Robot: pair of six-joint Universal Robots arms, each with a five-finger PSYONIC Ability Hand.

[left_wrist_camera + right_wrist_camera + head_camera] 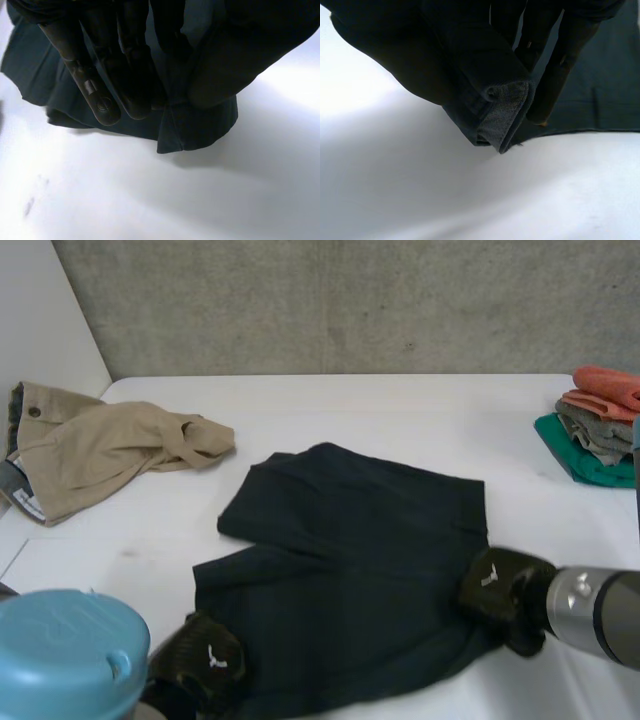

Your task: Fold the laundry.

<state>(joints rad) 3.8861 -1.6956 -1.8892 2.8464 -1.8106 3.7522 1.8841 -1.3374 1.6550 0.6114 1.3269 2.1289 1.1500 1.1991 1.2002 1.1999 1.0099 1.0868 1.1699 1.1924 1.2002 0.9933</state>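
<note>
Now the left hand (205, 660) pinches a near corner of the dark shorts (350, 560) — the right hand (500, 590) pinches their opposite near corner.

A dark garment (350, 570) lies spread mid-counter (400, 410) — the left hand (200, 660) at its near-left corner, the right hand (505, 595) at its right edge. A tan garment (100, 450) lies far left — folded clothes (600, 420) far right.

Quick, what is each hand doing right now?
The left hand pinches a corner of the dark garment.
The right hand pinches another corner of it.
</note>
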